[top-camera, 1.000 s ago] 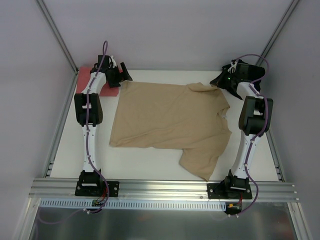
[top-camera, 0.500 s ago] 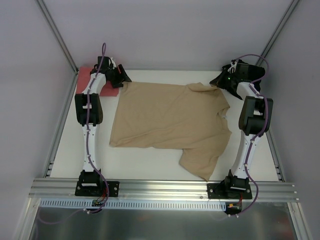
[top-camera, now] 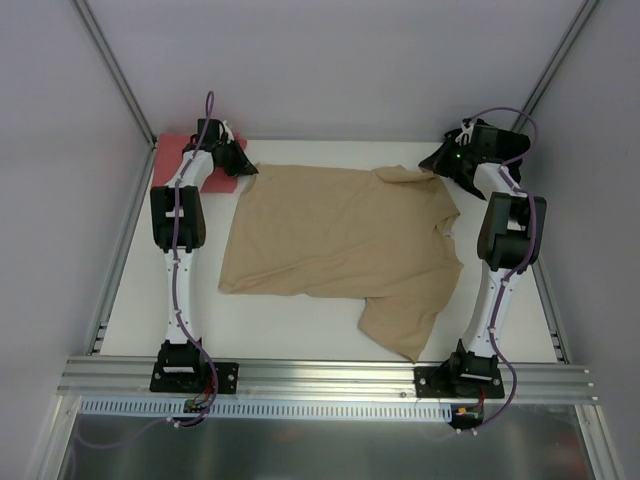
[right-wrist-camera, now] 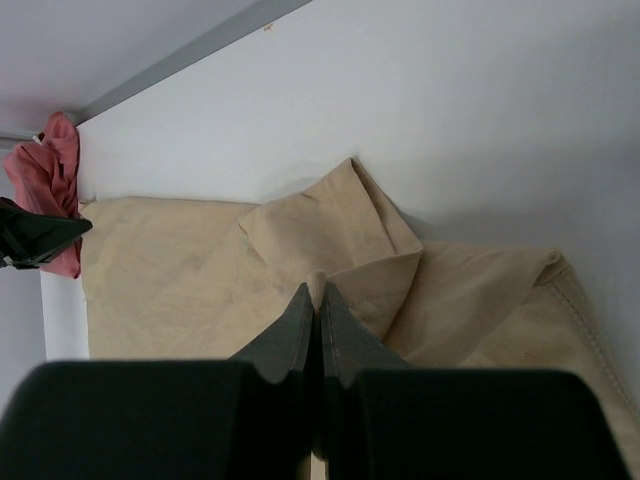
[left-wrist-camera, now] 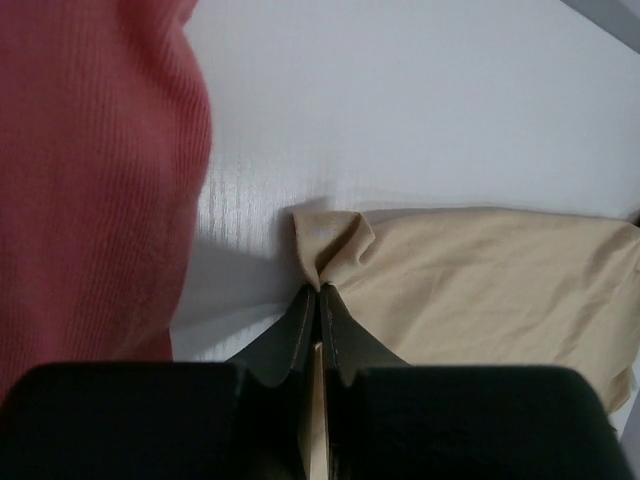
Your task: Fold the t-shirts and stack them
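The tan t-shirt [top-camera: 340, 235] is lying flat mid-table, its long axis running left to right. The left gripper [left-wrist-camera: 319, 292] is pinching its far-left corner and the right gripper [right-wrist-camera: 316, 290] its far-right sleeve fold, so the shirt's body extends from both toward the arm bases.

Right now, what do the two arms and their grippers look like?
The left arm and right arm both have slim white links, bulky black joint housings and black base plates on an aluminium rail. A purple cable runs up each. The left gripper and right gripper are black, tapering wedges. A small green light glows at the right wrist.
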Motion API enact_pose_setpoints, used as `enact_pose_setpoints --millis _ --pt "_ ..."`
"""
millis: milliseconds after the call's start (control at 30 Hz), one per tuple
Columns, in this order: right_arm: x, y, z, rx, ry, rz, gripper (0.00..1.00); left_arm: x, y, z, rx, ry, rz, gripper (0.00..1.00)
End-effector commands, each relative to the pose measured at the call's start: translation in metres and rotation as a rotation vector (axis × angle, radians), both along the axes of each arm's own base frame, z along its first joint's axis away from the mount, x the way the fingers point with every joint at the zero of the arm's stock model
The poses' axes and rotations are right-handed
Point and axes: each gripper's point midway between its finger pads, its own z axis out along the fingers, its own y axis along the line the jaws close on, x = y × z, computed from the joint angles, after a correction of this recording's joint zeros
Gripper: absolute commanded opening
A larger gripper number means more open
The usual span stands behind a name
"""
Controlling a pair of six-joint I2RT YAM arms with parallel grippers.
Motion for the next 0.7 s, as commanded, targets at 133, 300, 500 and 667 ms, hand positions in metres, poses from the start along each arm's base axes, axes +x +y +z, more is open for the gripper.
enact_pose_setpoints --millis 133,300,500,667 --pt "0.004 0.005 0.049 0.007 -0.098 0.058 0.00 0.001 0.007 0.086 0.032 -0.170 0.002 0.00" --pt "-0.012 0.007 0.054 -0.010 -0.082 0.082 0.00 -0.016 0.007 0.101 0.041 -0.185 -0.006 0.00" --pt "-0.036 0.003 0.057 -0.062 -0.060 0.074 0.00 -0.039 0.007 0.098 0.047 -0.162 -0.008 0.00" --pt "-0.056 -0.005 0.060 -0.114 -0.042 0.055 0.00 -0.054 0.007 0.102 0.052 -0.162 -0.009 0.00"
